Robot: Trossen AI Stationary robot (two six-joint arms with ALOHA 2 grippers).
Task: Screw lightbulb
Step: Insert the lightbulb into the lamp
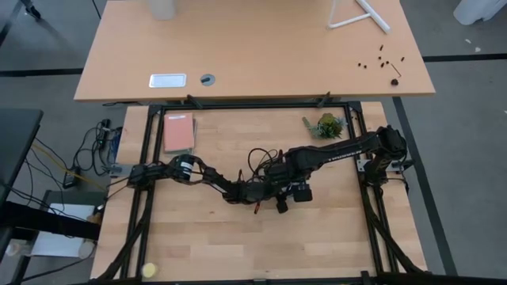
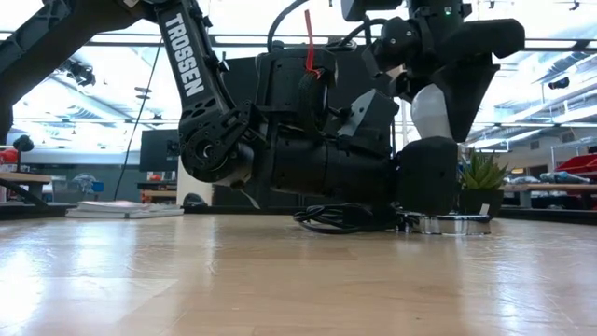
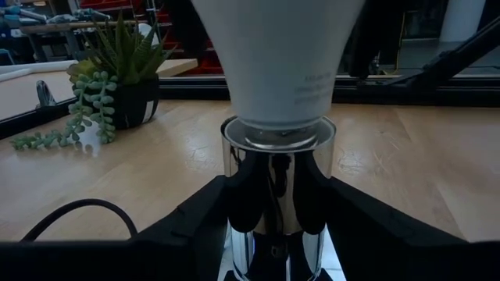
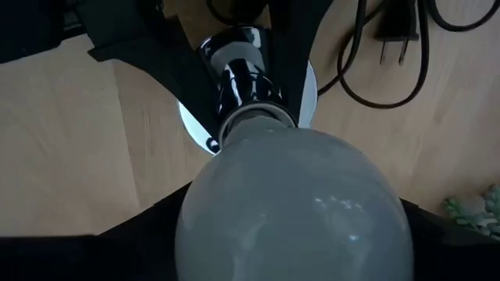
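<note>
The lightbulb [image 4: 293, 207] stands upright, its base seated in the chrome socket [image 3: 278, 183] near the table [image 1: 317, 237] centre. The left gripper [image 3: 273, 234] clamps the socket stem from both sides. The right gripper [image 4: 293, 226] encloses the bulb globe from above, fingers at its flanks. To perform the step well, keep the bulb axis in line with the socket, turn with light pressure, and hold the socket fixed. The arm [image 2: 187, 65] reads "TROSSEN". Print on the bulb neck is illegible.
</note>
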